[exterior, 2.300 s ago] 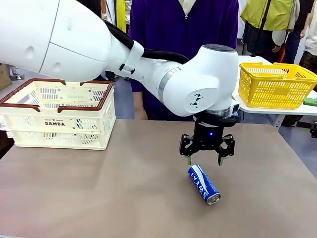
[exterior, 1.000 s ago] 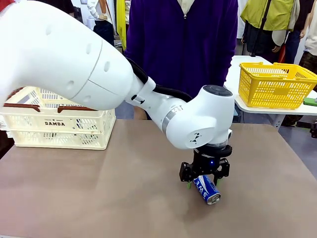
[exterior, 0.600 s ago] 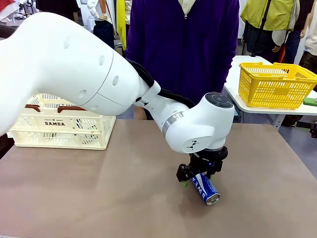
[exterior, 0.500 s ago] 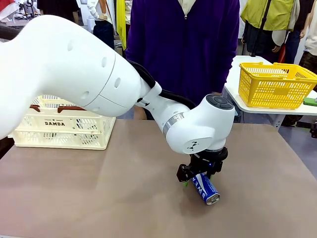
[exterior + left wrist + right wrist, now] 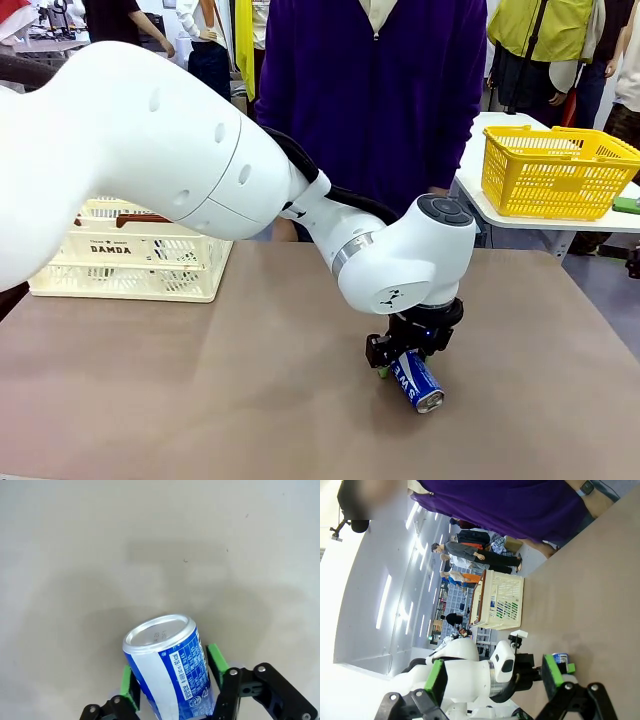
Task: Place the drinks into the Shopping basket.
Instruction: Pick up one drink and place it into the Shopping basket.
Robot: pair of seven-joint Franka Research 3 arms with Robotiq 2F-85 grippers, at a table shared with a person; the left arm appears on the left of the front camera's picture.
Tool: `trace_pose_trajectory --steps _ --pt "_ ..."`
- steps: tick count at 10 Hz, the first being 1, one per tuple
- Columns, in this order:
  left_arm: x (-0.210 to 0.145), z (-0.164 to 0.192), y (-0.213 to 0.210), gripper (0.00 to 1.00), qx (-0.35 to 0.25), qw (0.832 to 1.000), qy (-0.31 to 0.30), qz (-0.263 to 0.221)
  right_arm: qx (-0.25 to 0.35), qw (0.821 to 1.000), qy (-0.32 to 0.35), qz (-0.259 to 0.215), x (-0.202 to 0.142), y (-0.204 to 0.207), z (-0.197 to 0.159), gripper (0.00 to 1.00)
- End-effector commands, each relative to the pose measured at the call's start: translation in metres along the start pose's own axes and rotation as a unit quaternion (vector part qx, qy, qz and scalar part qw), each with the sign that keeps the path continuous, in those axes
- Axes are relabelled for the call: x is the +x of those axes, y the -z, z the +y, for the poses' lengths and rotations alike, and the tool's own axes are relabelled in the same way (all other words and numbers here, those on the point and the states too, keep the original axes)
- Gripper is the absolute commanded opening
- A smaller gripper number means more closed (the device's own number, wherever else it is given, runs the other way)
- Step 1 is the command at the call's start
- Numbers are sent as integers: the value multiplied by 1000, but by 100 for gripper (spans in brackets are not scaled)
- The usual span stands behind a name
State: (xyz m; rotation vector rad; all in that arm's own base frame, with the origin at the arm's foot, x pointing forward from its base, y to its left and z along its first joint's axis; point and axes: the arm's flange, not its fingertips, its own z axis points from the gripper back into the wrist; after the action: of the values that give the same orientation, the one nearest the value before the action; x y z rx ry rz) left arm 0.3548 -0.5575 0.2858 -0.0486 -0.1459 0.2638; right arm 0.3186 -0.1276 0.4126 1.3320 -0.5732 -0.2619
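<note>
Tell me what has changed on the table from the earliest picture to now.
The left pincer came down from above the blue can and now straddles it, green pads drawn in beside its sides. The can lies in the same spot on the table, not lifted. The Shopping basket kept its place; the right pincer remains open.

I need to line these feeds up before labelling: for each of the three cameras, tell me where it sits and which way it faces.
Front view: between the arms, facing the person across the table; left arm reaches to the blue SWEAT can.
Left wrist view: looks down along the left gripper, green pads flanking the can.
Right wrist view: rolled sideways, raised, looking past the open right gripper over the table.
Shared: front and right wrist views both show the DAMDA basket.
</note>
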Motion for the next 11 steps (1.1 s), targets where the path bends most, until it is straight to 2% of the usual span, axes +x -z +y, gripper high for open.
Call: trace_pose_trajectory --steps 1,8,9,10,11 --pt "-1 1 0 0 6 1000 -5 -20 7 1000 1 -2 1 0 3 100" --pt "12 11 -11 0 -12 1000 -8 -18 7 1000 1 -2 1 0 3 100" --pt "17 17 -27 0 -31 999 -2 -18 7 1000 1 -2 1 0 3 100" --pt "33 40 -71 0 -83 996 23 -14 7 1000 1 -2 1 0 3 100" --pt "49 73 -126 0 -117 990 84 -12 7 1000 1 -2 1 0 3 100"
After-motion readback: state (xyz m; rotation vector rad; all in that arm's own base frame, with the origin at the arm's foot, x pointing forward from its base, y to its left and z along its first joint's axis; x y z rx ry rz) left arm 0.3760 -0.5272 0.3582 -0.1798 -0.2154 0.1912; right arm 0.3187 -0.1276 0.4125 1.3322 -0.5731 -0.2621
